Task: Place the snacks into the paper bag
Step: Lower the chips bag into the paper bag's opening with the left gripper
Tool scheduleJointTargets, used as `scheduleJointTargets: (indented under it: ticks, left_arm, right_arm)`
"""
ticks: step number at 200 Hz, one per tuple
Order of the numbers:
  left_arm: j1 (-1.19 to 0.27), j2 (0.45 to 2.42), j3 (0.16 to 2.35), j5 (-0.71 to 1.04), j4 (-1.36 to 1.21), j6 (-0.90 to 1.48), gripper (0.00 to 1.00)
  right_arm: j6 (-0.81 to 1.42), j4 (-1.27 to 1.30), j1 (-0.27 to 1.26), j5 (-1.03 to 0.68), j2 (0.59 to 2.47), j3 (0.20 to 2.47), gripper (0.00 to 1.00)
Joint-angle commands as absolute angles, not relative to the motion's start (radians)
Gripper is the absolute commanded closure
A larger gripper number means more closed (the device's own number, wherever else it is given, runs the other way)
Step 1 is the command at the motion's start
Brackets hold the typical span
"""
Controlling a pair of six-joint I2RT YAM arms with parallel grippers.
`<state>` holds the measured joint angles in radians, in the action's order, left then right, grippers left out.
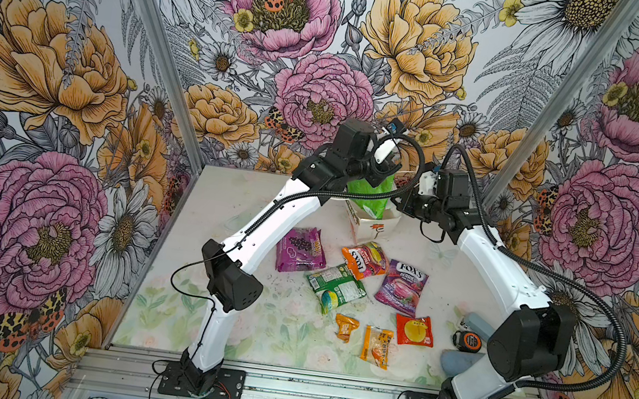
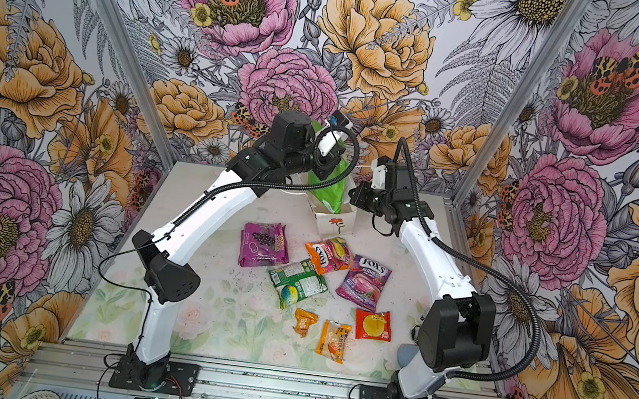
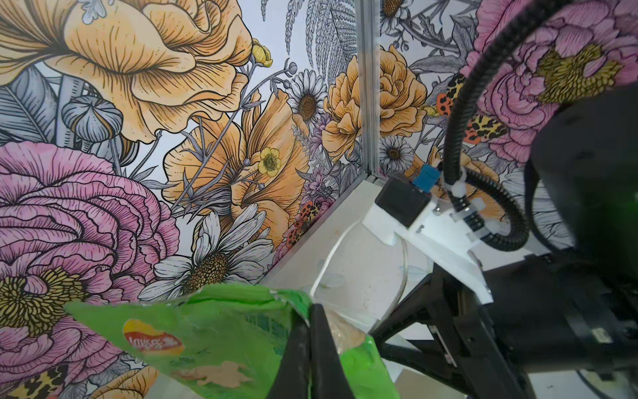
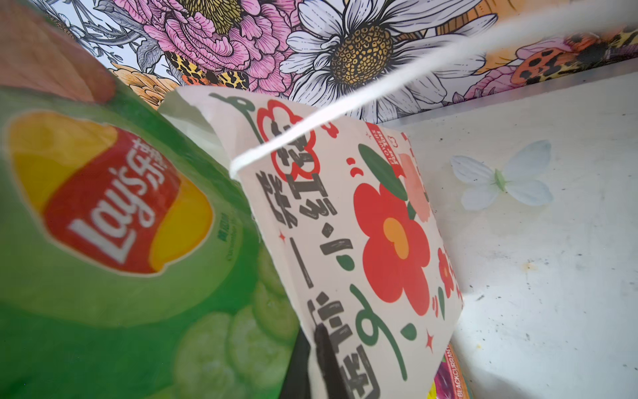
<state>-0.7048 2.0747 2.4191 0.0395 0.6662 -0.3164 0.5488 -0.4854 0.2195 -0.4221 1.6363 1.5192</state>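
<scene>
Here, purple packet (image 1: 301,248): flat on the table (image 1: 226,196), left of centre.
left fingers (image 3: 324,345): pinched shut on the top edge of the green Lay's bag (image 1: 368,198).
green Lay's bag: upright, lower end within the paper bag's mouth.
paper bag (image 1: 373,226): standing at upper centre, red flower on its front.
right fingers (image 4: 328,366): closed on the paper bag's rim.
orange Fox's packet (image 1: 364,259), purple Fox's packet (image 1: 402,287), red sachet (image 1: 414,330): loose on the table, below and right of the paper bag.
</scene>
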Motion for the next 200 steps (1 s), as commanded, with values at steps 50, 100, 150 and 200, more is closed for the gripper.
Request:
scheduleJointTargets:
  ticks: [50,100,150,200]
  left_arm:
    - [-0.721,1.863,2.053,0.032,0.390,-0.434,1.00]
    - [-0.727,1.747,1.875,0.031,0.315,-0.351,1.00]
    - [-0.736,1.724,1.762,-0.018,0.304,-0.268,1.00]
    - [-0.742,1.727,1.706,-0.028,0.303,-0.255,1.00]
  right_arm:
    - [0.534,-0.513,0.212,-0.409,1.605,1.564,1.00]
    - [0.543,-0.532,0.203,-0.382,1.613,1.585,1.00]
    - [0.552,-0.535,0.204,-0.380,1.608,1.594,1.00]
    - [0.568,-0.541,0.202,-0.383,1.617,1.608,1.00]
